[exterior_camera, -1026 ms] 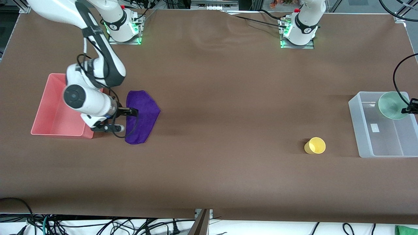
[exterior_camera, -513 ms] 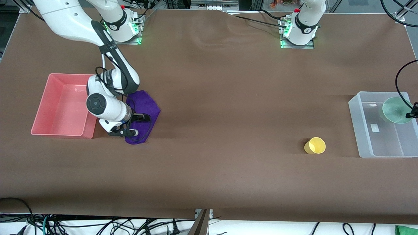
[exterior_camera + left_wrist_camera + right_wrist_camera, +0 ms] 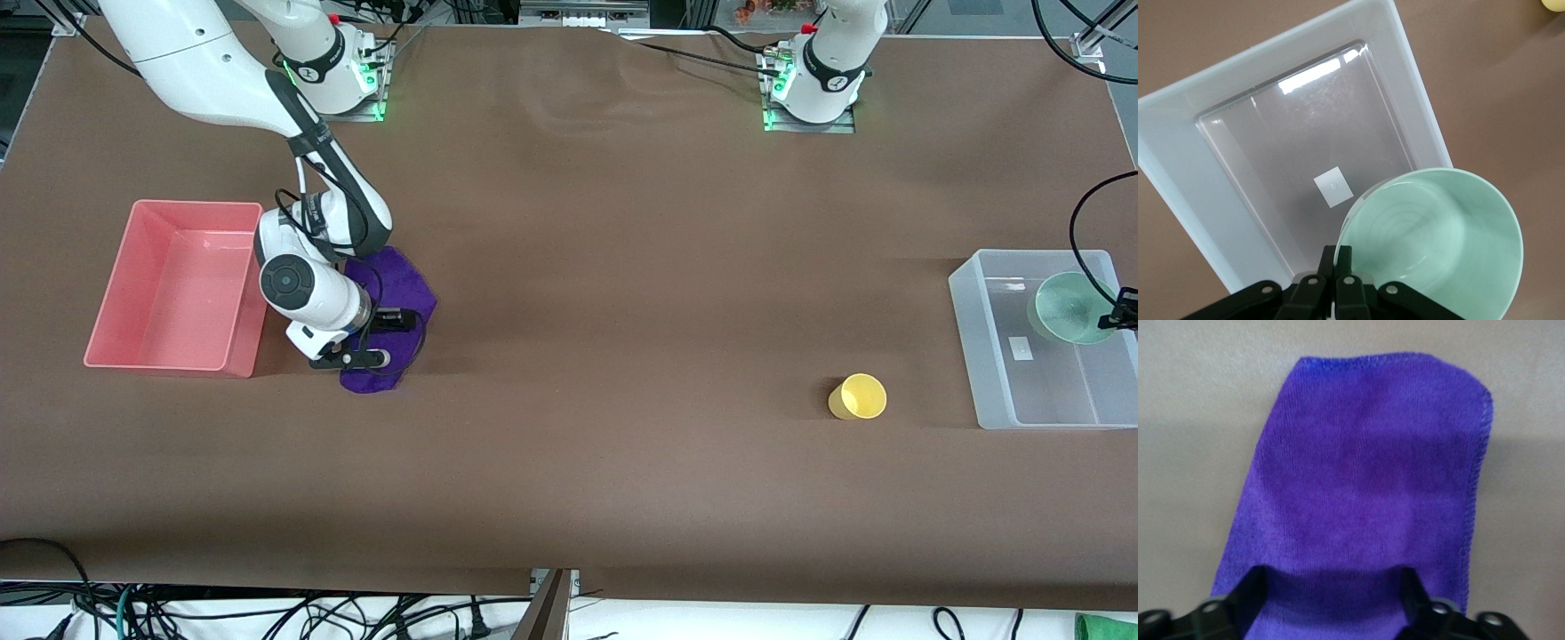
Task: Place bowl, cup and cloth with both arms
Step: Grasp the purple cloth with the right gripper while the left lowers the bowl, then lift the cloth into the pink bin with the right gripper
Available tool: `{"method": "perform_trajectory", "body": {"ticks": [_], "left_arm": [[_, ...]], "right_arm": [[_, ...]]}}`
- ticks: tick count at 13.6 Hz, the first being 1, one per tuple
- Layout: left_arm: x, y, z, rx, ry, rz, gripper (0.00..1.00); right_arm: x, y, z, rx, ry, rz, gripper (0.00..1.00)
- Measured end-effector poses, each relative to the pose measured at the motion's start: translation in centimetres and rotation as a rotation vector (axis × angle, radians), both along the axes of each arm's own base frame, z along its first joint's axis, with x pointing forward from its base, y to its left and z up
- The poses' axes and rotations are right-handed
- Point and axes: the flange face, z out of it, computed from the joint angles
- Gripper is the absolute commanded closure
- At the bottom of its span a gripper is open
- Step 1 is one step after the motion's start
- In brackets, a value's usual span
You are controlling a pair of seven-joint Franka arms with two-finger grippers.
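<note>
The purple cloth (image 3: 410, 285) lies flat on the table beside the pink bin. My right gripper (image 3: 397, 320) is low over the cloth (image 3: 1371, 453), open, its fingers (image 3: 1250, 587) spread wide above the fabric. My left gripper (image 3: 1123, 308) is shut on the rim of the mint-green bowl (image 3: 1069, 308) and holds it tilted over the clear bin (image 3: 967, 302). In the left wrist view the fingers (image 3: 1329, 259) pinch the rim of the bowl (image 3: 1438, 240) above the bin (image 3: 1271, 167). The yellow cup (image 3: 859, 396) stands upright on the table, beside the clear bin.
A pink bin (image 3: 169, 293) stands at the right arm's end of the table with nothing in it. The clear bin holds only a small white label (image 3: 1332, 187). Black cables hang by the left gripper.
My right arm has swung from the pink bin's edge to over the cloth and come down. The bowl in my left gripper has shifted slightly and tipped flatter over the clear bin.
</note>
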Motion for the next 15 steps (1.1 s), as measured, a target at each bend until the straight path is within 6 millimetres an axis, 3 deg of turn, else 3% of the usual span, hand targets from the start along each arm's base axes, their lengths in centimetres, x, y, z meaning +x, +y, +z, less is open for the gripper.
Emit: {"method": "perform_trajectory", "body": {"ticks": [1,2,7,10,12,15], "left_arm": [[0.1,-0.2,0.0,0.000,-0.001,0.000,1.00],[0.2,-0.3,0.0,0.000,-0.001,-0.001,1.00],[0.5,-0.8,-0.2,-0.004,0.001,-0.005,1.00],[1.3,-2.4,-0.2,-0.006,-0.001,-0.026,1.00],[1.8,-3.4,-0.2,-0.005,-0.001,-0.036,1.00],[1.9,-3.6,-0.2,-0.004,0.000,-0.037,1.00]], "right_arm": [[-0.1,0.0,-0.1,-0.001,0.002,0.000,0.93],[-0.1,0.0,-0.1,-0.001,0.003,0.001,1.00],[-0.1,0.0,0.1,0.000,-0.002,0.001,1.00],[0.4,-0.3,0.7,-0.007,0.002,-0.002,1.00],[1.6,-0.6,3.1,-0.028,0.024,-0.002,1.00],[4.1,-2.7,10.0,-0.056,0.064,0.021,1.00]]}}
